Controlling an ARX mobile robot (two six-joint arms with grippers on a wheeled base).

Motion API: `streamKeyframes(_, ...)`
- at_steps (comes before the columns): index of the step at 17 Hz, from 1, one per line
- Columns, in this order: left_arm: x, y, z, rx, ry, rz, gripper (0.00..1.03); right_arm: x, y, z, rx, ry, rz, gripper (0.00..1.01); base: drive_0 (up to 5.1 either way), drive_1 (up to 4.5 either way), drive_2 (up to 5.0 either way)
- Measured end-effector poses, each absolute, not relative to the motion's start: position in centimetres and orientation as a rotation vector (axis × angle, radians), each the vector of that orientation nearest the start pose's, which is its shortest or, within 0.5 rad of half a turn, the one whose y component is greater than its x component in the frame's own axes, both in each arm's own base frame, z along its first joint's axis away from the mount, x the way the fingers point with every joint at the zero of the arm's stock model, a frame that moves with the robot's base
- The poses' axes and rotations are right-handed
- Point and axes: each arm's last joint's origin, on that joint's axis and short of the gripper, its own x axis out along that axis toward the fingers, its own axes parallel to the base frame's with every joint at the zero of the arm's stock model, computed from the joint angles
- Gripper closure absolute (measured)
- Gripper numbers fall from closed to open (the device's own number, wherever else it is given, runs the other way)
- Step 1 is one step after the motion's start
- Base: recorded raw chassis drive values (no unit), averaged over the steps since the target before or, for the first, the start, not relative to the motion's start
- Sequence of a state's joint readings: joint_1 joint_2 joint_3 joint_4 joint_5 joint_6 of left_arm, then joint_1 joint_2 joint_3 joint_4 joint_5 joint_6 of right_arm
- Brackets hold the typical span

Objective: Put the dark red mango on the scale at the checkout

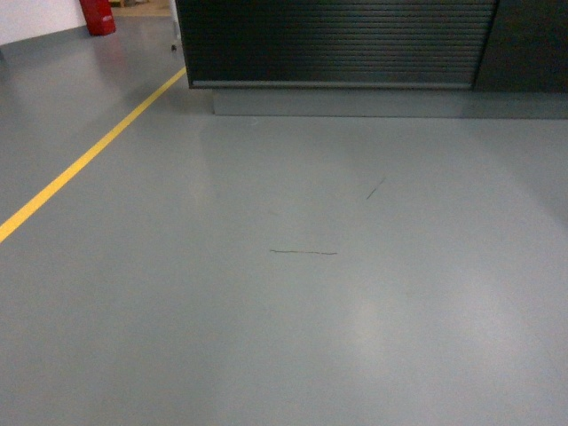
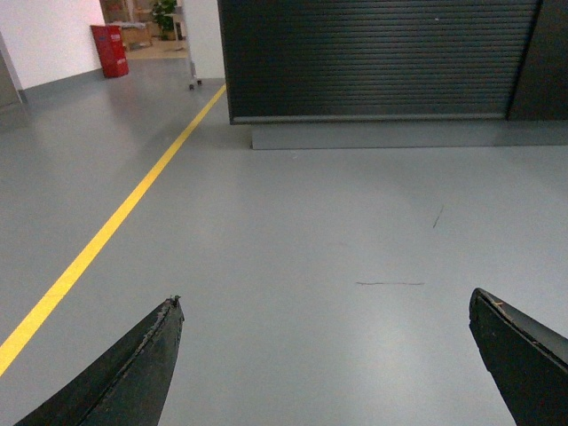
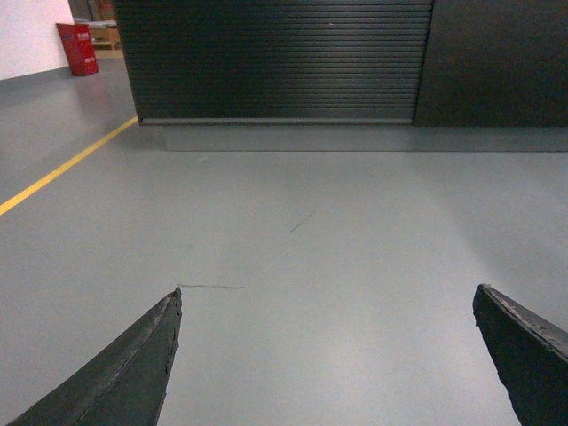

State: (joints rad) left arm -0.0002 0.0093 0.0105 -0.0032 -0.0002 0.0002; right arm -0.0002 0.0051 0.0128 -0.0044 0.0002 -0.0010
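The checkout (image 1: pixel 337 40) shows only as a black, horizontally ribbed front across the far side of the grey floor; the same front fills the back of the left wrist view (image 2: pixel 373 58) and the right wrist view (image 3: pixel 275 58). Its top is out of view. The dark red mango and the scale are out of view. My left gripper (image 2: pixel 325 302) hangs open over bare floor, nothing between its black fingers (image 2: pixel 133 373). My right gripper (image 3: pixel 327 297) is open too, fingers (image 3: pixel 133 373) wide apart and empty. Neither gripper shows in the head view.
A yellow line (image 1: pixel 84 160) runs diagonally across the grey floor on the left. A red container (image 1: pixel 98 16) stands at the far left by a white wall. A grey plinth (image 1: pixel 382 102) runs under the counter. A smooth dark panel (image 3: pixel 497 62) adjoins the ribbed front on the right.
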Motion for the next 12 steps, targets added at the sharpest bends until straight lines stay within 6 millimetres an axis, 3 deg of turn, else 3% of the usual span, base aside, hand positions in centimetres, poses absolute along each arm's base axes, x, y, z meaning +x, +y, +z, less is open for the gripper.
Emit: streamKeyframes(12,9.76,0.00,16.60,0.000,0.002,0.000,0.05,9.72,0.00,16.70,-0.001,-0.003,0.000,0.03,0.0,0.00,0.0)
